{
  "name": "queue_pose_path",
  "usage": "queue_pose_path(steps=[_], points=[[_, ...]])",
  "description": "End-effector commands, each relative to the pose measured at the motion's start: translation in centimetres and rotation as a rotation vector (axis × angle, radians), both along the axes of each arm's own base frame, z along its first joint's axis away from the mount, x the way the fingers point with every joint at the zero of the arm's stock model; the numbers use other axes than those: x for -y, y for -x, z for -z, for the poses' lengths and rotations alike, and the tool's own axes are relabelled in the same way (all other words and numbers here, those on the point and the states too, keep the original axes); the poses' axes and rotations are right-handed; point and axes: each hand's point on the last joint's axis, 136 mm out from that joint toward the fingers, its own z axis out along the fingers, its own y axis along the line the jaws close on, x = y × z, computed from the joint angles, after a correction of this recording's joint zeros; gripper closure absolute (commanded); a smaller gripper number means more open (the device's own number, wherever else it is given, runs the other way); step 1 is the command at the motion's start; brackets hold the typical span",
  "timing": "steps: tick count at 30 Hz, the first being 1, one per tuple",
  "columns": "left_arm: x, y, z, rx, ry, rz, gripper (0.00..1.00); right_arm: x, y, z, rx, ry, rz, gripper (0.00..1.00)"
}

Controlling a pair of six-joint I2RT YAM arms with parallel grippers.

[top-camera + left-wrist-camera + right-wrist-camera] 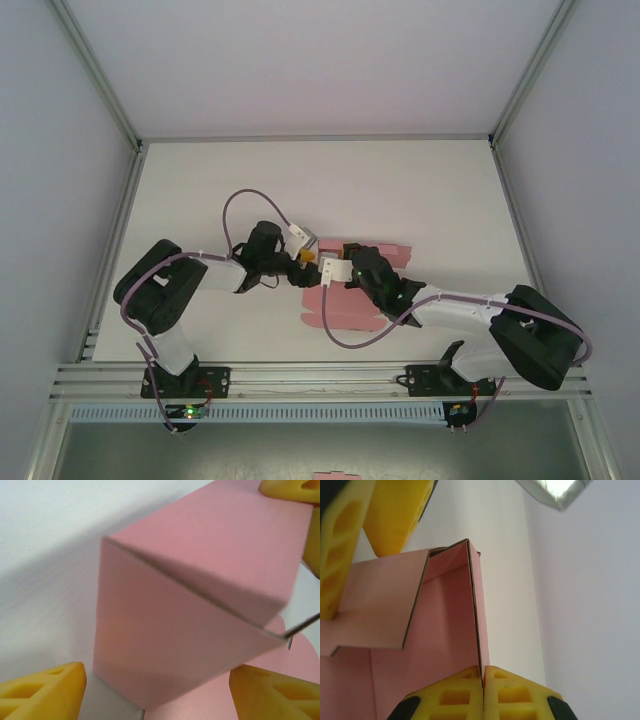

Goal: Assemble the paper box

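Observation:
The pink paper box (345, 308) lies partly folded at the middle of the white table, where both arms meet. My right gripper (483, 672) is shut on the top edge of an upright pink wall (476, 610); in the top view it is over the sheet (337, 270). My left gripper (157, 692) is open, its yellow fingers (45, 692) wide apart on either side of a raised, creased panel (190, 625) and not touching it. In the top view the left gripper (306, 258) sits just left of the right one. Flat flaps of the box (395, 252) stick out beyond the right gripper.
The white table (200, 200) is bounded by an aluminium frame rail (300, 378) at the near edge and grey walls on the sides. Purple cables (245, 196) loop over both arms. A small pink fragment (335, 474) lies below the rail.

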Motion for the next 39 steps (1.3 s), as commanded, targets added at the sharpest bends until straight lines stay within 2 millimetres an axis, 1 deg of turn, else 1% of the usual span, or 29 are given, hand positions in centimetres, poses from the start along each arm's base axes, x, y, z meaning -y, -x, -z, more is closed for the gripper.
queue_pose_path(steps=[1, 3, 5, 6, 8, 9, 13, 15, 16, 18, 19, 20, 21, 25, 26, 27, 29, 33, 34, 35, 37, 38, 39], points=[[0.5, -2.1, -0.9, 0.171, -0.051, -0.107, 0.24, -1.5, 2.3, 3.3, -0.131, 0.02, -0.07, 1.0], [0.3, -2.8, -1.1, 0.204, -0.048, -0.164, 0.25, -1.2, 2.7, 4.2, -0.16, 0.041, -0.058, 1.0], [0.3, -3.3, -1.6, 0.238, -0.018, -0.19, 0.29, -1.1, 3.1, 4.7, -0.188, 0.043, -0.06, 1.0], [0.3, -3.6, -1.7, 0.25, -0.008, -0.2, 0.31, -1.1, 3.2, 4.8, -0.196, 0.041, -0.061, 1.0], [0.1, -4.4, -1.9, 0.274, -0.01, -0.248, 0.42, -1.0, 3.3, 5.0, -0.207, 0.047, -0.058, 1.0], [0.0, -4.7, -2.0, 0.29, -0.015, -0.273, 0.44, -1.0, 3.2, 5.0, -0.205, 0.049, -0.054, 1.0], [0.4, -4.4, -2.5, 0.368, 0.022, -0.272, 0.47, -1.1, 3.6, 5.4, -0.243, 0.042, -0.066, 1.0], [0.7, -4.5, -2.8, 0.379, 0.039, -0.269, 0.52, -1.1, 3.6, 5.7, -0.267, 0.034, -0.065, 1.0], [0.8, -4.6, -2.9, 0.388, 0.045, -0.269, 0.53, -1.1, 3.8, 5.9, -0.284, 0.038, -0.073, 1.0], [0.7, -5.1, -3.3, 0.407, 0.068, -0.298, 0.59, -1.1, 3.8, 6.2, -0.317, 0.03, -0.071, 1.0], [0.8, -5.1, -3.8, 0.423, 0.09, -0.302, 0.61, -1.0, 3.8, 6.5, -0.331, 0.036, -0.066, 1.0], [0.7, -5.2, -4.0, 0.435, 0.106, -0.312, 0.65, -1.0, 3.8, 6.7, -0.337, 0.041, -0.062, 1.0], [0.7, -5.2, -4.4, 0.448, 0.121, -0.319, 0.72, -0.9, 3.8, 6.9, -0.342, 0.048, -0.061, 1.0], [0.5, -5.4, -4.6, 0.477, 0.121, -0.33, 0.81, -0.6, 3.7, 7.1, -0.358, 0.05, -0.05, 1.0], [0.4, -5.5, -4.6, 0.473, 0.119, -0.34, 0.87, -0.4, 3.7, 7.1, -0.362, 0.052, -0.044, 1.0], [0.3, -5.6, -4.6, 0.471, 0.119, -0.351, 1.0, -0.3, 3.7, 7.2, -0.365, 0.052, -0.04, 1.0], [0.1, -5.8, -4.6, 0.464, 0.124, -0.377, 1.0, -0.2, 3.6, 7.3, -0.369, 0.047, -0.037, 1.0], [0.5, -6.0, -4.4, 0.483, 0.093, -0.41, 1.0, -0.3, 3.4, 7.5, -0.378, 0.041, -0.029, 1.0], [0.6, -6.2, -4.4, 0.493, 0.073, -0.445, 1.0, -0.4, 3.3, 7.4, -0.374, 0.039, -0.023, 1.0], [0.4, -6.5, -4.5, 0.505, 0.044, -0.501, 1.0, -0.4, 3.2, 7.3, -0.373, 0.033, -0.01, 1.0], [-1.3, -7.8, -4.6, 0.499, -0.036, -0.741, 1.0, -0.4, 3.2, 7.1, -0.38, 0.01, 0.004, 1.0], [-1.5, -7.9, -4.5, 0.502, -0.073, -0.79, 1.0, -0.4, 3.2, 7.1, -0.388, -0.006, 0.016, 1.0], [-2.3, -8.0, -4.5, 0.501, -0.093, -0.885, 1.0, -0.3, 3.2, 7.0, -0.403, -0.022, 0.034, 1.0]])
